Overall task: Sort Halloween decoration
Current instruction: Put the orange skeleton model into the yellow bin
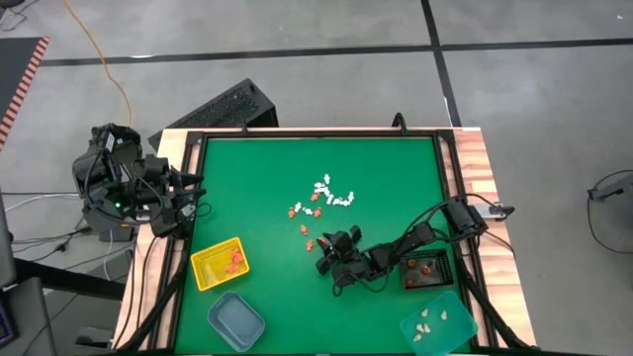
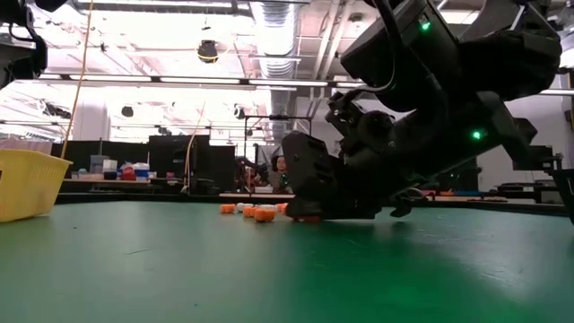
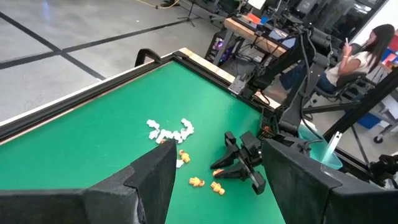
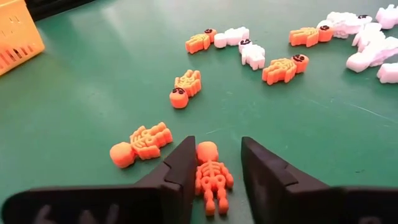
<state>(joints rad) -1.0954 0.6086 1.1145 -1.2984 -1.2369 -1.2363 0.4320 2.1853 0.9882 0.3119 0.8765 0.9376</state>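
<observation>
High view: the right gripper [image 1: 323,249] is down on the green mat [image 1: 257,188], just below the scattered trinkets [image 1: 321,198]; the left gripper [image 1: 194,195] waits at the table's left edge, spread wide.

Right wrist view: an orange skeleton [image 4: 211,176] lies between the fingers [image 4: 177,171], which stand apart around it.

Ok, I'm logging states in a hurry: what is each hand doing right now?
Left hand: open, empty, parked at the table's left edge.
Right hand: down on the mat, fingers around an orange skeleton, not yet clamped.
</observation>
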